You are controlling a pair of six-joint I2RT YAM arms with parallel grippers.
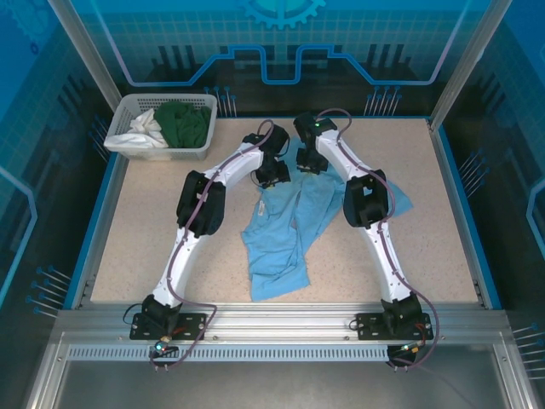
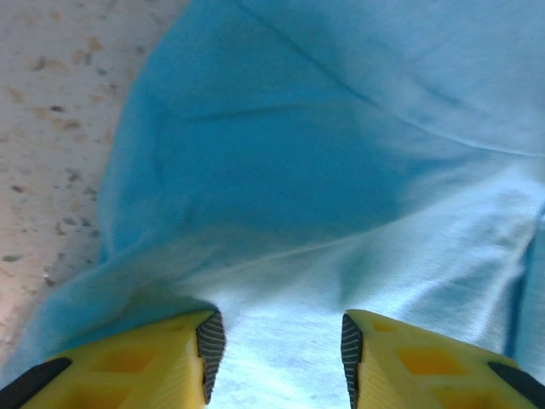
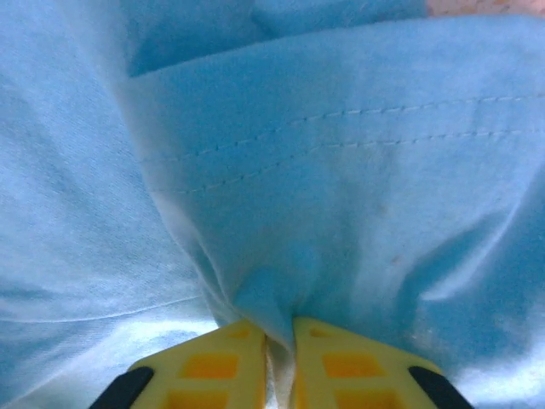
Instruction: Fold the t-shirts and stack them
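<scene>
A light blue t-shirt [image 1: 285,230] lies crumpled in the middle of the table, its far end under both grippers. My left gripper [image 1: 274,176] is down on that far end. In the left wrist view its yellow fingers [image 2: 170,358] stand apart with the light blue t-shirt [image 2: 289,204] spread flat between the pads, not pinched. My right gripper [image 1: 308,162] is just to its right. In the right wrist view this gripper [image 3: 279,328] is shut on a bunched fold of the light blue t-shirt [image 3: 358,196] near a stitched hem. A dark green t-shirt [image 1: 186,123] and a white one [image 1: 145,128] lie in the basket.
The white basket [image 1: 157,154] stands at the table's far left corner. Speckled beige tabletop [image 1: 426,196] lies bare to the right of the shirt and also on the left [image 1: 140,230]. A blue raised border [image 1: 460,213] and glass walls enclose the table.
</scene>
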